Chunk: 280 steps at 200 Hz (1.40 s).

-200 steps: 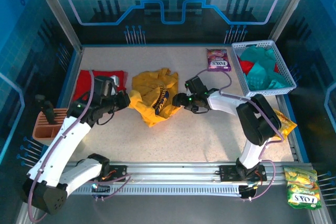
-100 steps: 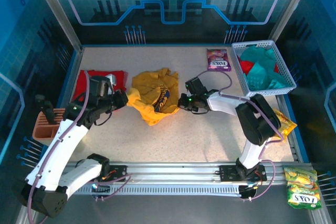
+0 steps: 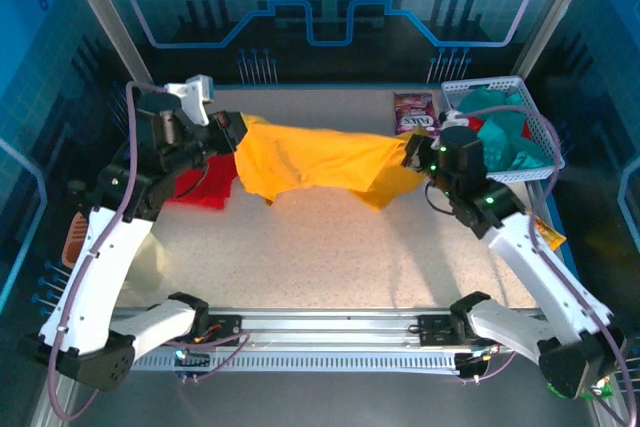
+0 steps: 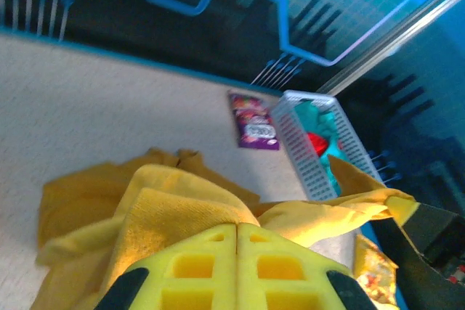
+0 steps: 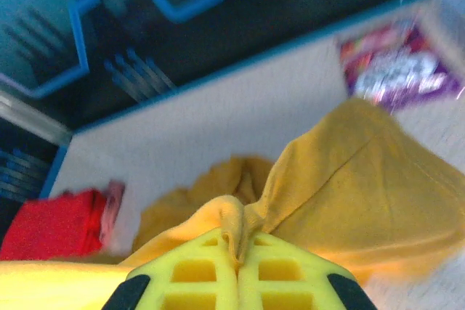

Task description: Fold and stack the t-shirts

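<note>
Both our jaws are clamped shut on opposite ends of the mustard-yellow t-shirt [image 3: 320,157], stretched over the bench [image 3: 330,247]; either thin pinch could slip, dropping it crumpled.

**Both arms held high, jaws pinched shut**
In the top view the left arm [image 3: 95,257] reached from its base at 7 o'clock to 10 o'clock, where the left gripper [image 3: 235,137] pointed toward 3 o'clock. Its yellow fingers were pressed together on a corner of the mustard-yellow t-shirt [image 3: 310,157]. The right arm [image 3: 530,257] bent up from 5 o'clock, and the right gripper [image 3: 412,155] at 2 o'clock faced toward 9 o'clock, clamped on the opposite end.
</note>
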{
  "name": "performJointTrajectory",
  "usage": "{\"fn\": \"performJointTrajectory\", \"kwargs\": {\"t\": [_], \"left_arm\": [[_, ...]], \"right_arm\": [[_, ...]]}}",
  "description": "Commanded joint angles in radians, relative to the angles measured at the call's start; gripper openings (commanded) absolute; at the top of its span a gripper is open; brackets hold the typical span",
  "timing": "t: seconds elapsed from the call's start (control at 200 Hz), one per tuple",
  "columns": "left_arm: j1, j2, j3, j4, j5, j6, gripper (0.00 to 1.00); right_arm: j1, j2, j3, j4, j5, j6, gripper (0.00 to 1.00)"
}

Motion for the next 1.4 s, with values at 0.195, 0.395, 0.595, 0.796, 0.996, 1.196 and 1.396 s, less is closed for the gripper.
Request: {"fn": "performJointTrajectory", "kwargs": {"t": [0.195, 0.395, 0.595, 0.796, 0.996, 1.196, 1.396], "left_arm": [[-0.015, -0.008, 0.185, 0.13, 0.115, 0.061, 0.0], [-0.015, -0.128, 0.162, 0.221, 0.165, 0.167, 0.0], [-0.015, -0.171, 0.205, 0.245, 0.159, 0.189, 0.0], [-0.015, -0.148, 0.208, 0.304, 0.156, 0.163, 0.0], [-0.015, -0.101, 0.01, 0.346, 0.125, 0.037, 0.02], [-0.017, -0.099, -0.375, 0.459, 0.198, -0.132, 0.43], [-0.06, -0.15, -0.653, 0.527, 0.154, -0.2, 0.47]], "right_arm": [[-0.015, -0.154, 0.17, 0.007, 0.207, -0.301, 0.0], [-0.014, -0.263, 0.176, 0.093, 0.111, -0.409, 0.0], [-0.014, -0.355, 0.156, 0.174, 0.02, -0.455, 0.0], [-0.014, -0.366, 0.17, 0.189, 0.031, -0.476, 0.0], [-0.012, -0.212, 0.189, 0.023, 0.015, -0.405, 0.0], [-0.013, -0.079, 0.138, 0.003, -0.092, -0.334, 0.0], [-0.012, 0.125, 0.119, 0.084, -0.153, -0.32, 0.0]]}}
